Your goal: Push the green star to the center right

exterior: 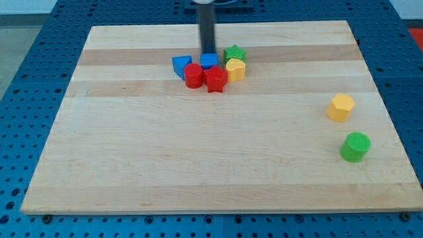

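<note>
The green star lies in a cluster near the view's top centre of the wooden board. It touches a yellow block just below it. My tip stands at the top edge of a blue cube, just left of the green star. The rod rises from there to the view's top. The cluster also holds a blue triangular block, a red round block and a red star-like block.
A yellow hexagonal block and a green cylinder lie apart at the view's right. A blue perforated table surrounds the board.
</note>
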